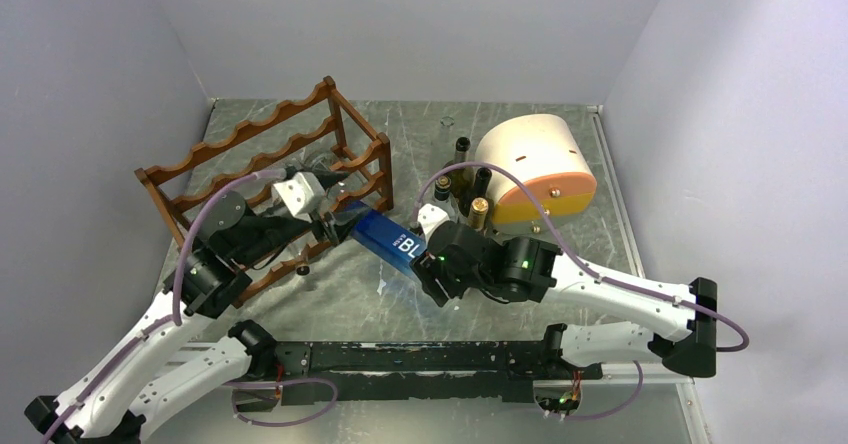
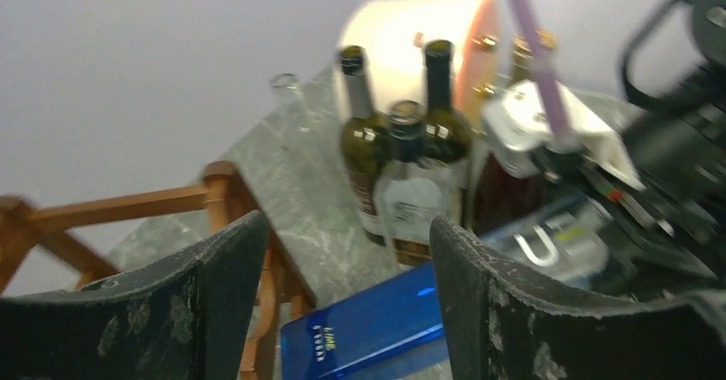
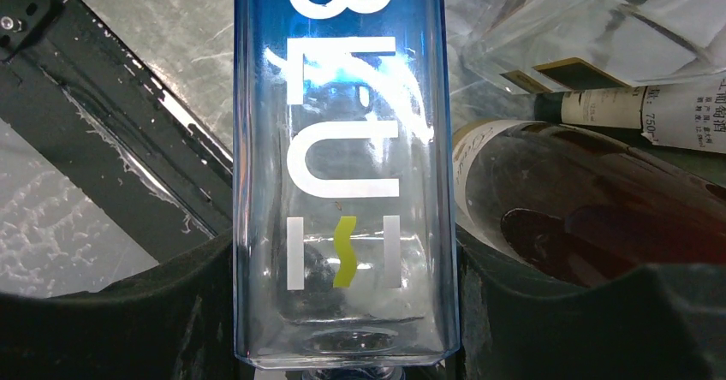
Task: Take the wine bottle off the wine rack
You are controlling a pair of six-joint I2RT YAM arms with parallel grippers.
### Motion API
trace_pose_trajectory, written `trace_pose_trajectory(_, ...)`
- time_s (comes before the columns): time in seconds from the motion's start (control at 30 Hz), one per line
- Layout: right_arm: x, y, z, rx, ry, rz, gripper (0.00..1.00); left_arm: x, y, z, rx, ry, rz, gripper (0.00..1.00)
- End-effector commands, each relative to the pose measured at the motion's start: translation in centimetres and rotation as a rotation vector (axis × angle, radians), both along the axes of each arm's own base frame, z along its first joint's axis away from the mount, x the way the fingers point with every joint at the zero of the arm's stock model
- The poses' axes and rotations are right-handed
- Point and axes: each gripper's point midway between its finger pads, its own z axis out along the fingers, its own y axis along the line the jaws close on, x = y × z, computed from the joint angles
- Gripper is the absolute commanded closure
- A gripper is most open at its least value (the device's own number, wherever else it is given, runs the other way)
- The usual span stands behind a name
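The wine bottle (image 1: 388,236) is a blue square glass bottle with white letters. My right gripper (image 1: 428,262) is shut on its neck end and holds it tilted above the table; in the right wrist view the bottle (image 3: 342,140) fills the gap between both fingers of the gripper (image 3: 342,256). Its base end points at the near right corner of the reddish-brown wine rack (image 1: 270,154). My left gripper (image 1: 335,227) is open at that base end. In the left wrist view the gripper (image 2: 347,226) has wide-apart fingers, with the bottle (image 2: 377,324) below them, beside the rack (image 2: 218,196).
A cream-and-orange drum-shaped box (image 1: 532,162) lies at the back right, with several dark bottles (image 1: 465,182) standing next to it, close behind the right gripper. They also show in the left wrist view (image 2: 402,166). A black rail (image 1: 420,359) runs along the near edge.
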Motion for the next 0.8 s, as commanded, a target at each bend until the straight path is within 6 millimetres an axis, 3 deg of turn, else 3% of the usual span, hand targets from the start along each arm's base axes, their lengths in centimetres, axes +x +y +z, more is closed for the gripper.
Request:
trace_pose_trajectory(0.0,1.4,2.8,4.2,0.185,-0.07,-0.029,1.0,-4.2,-2.8,-2.7,0.16,0.006,-0.323,0.27)
trace_pose_trajectory(0.1,1.1,3.2,4.0,0.183,-0.042,-0.033,1.0,-4.7,-3.0,-6.7,0.269,0.051,-0.377,0.24)
trace_pose_trajectory(0.2,0.8,3.6,3.9,0.195,-0.013,-0.028,1.0,-5.8,-2.7,-9.8,0.353,-0.011,-0.41,0.19)
trace_pose_trajectory(0.27,0.6,3.8,3.9,0.203,0.007,-0.031,1.0,-6.5,-2.6,-10.6,0.374,-0.074,-0.43,0.15)
trace_pose_trajectory(0.33,0.3,4.1,3.8,0.203,0.035,-0.026,1.0,-6.9,-2.7,-11.1,0.402,-0.122,-0.44,0.06)
trace_pose_trajectory(0.77,0.1,5.3,4.4,0.238,0.115,-0.065,1.0,-9.3,-6.3,-15.1,0.64,-0.326,-0.425,0.01)
